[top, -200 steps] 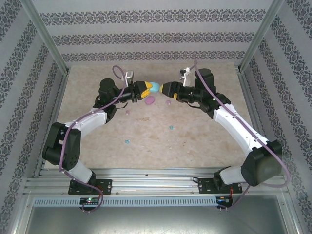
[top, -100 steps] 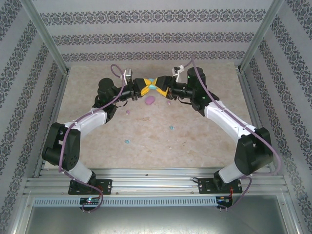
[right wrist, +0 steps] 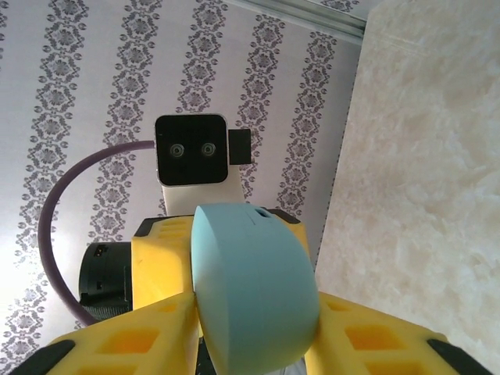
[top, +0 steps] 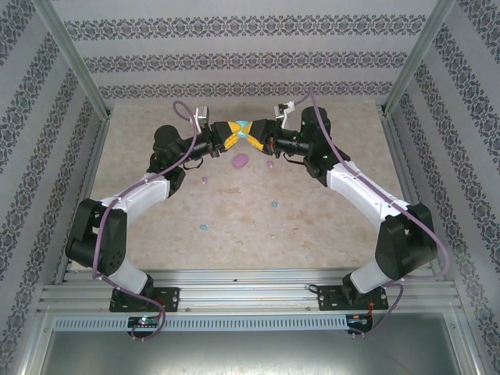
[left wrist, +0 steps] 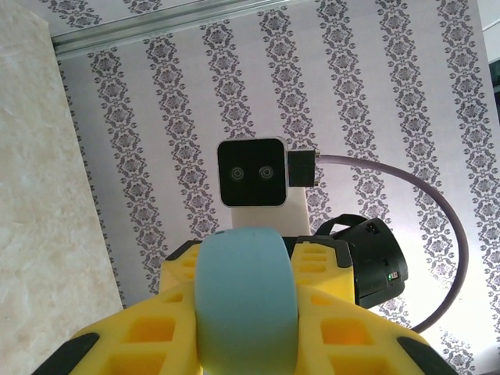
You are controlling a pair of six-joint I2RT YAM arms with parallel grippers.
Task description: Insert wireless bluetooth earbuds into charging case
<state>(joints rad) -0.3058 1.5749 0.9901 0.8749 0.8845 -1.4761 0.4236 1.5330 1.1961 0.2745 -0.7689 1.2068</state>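
- We see our left gripper [top: 236,133] and right gripper [top: 254,134] both clamped on the cyan case [top: 244,129], above the table [top: 312,234].
- A cyan earbud [top: 274,205] lies loose on that table.

Enclosed work cell, papered walls
Wallpaper [top: 250,58]: white with grey damask stripes. Tabletop [top: 234,211]: beige, marbled. Aluminium frame posts [top: 73,58]; slotted rails [top: 250,293] at near edge.

The case [top: 244,130] was held above the far table [top: 328,226] between the left gripper [top: 237,132] and right gripper [top: 253,133]. A second case [top: 240,161] lay before it, the earbuds [top: 274,205] beside that and nearer.
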